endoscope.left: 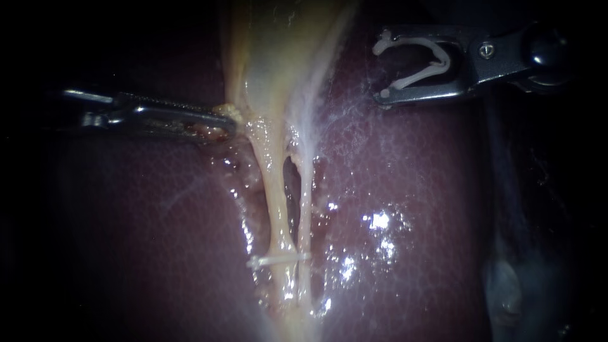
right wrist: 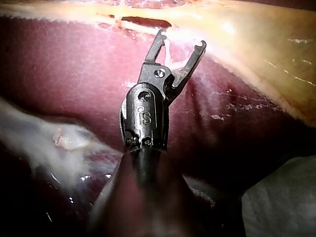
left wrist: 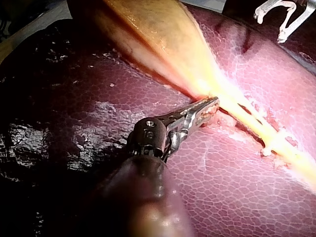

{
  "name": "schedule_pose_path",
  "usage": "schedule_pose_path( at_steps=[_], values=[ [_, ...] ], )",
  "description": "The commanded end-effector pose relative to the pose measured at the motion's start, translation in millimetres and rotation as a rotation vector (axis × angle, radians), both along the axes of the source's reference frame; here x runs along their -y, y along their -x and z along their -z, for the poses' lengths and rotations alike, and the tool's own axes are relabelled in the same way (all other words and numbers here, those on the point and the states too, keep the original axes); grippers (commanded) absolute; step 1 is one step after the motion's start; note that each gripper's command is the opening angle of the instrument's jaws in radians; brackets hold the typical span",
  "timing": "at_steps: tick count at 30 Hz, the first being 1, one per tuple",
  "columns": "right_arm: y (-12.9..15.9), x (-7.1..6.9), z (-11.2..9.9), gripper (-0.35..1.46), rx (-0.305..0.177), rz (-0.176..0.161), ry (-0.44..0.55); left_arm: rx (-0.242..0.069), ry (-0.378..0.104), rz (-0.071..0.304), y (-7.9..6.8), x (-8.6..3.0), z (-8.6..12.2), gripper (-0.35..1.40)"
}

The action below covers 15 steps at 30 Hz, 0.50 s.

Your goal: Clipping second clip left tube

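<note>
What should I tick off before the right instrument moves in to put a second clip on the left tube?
1. Seating of loaded clip in right instrument jaws: ok.
2. Grip of left instrument on gallbladder, tubes stretched: ok.
3. Gap between left tube and right tube: ok.
4. Seating of placed clip across left tube: ok.
5. Right instrument's jaws around left tube: not ok, they hang apart over the liver.
6. Space behind the tube: cannot tell.

Obs.: left instrument point(left wrist: 210, 106) has slim silvery jaws with a row of small holes, a dark rounded hinge block with pins, and a smooth dark shaft. Obs.: right instrument point(right wrist: 180, 39) has dark grey jaws with hooked tips, one slotted screw at the pivot, and a black riveted wrist bearing an engraved mark.
</note>
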<state>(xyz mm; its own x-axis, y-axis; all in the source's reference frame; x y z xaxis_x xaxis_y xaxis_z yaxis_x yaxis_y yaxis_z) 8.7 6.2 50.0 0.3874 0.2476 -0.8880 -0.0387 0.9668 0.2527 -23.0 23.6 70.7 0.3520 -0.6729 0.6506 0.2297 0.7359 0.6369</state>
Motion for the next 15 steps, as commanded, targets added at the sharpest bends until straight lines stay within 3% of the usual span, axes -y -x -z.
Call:
schedule_pose_path(
  at_steps=[1,7,15],
  values=[
    [0.0,0.0,0.0,0.5,0.0,0.0,0.0,0.001,0.0,0.0,-0.1,0.0,0.1,-0.35],
    [0.0,0.0,0.0,0.5,-0.002,0.002,-0.001,0.01,-0.009,-0.01,-1.4,-0.7,1.1,-0.35],
    [0.0,0.0,0.0,0.5,-0.002,0.002,-0.001,0.009,-0.011,0.04,-5.4,-3.9,4.6,-0.35]
  ],
)
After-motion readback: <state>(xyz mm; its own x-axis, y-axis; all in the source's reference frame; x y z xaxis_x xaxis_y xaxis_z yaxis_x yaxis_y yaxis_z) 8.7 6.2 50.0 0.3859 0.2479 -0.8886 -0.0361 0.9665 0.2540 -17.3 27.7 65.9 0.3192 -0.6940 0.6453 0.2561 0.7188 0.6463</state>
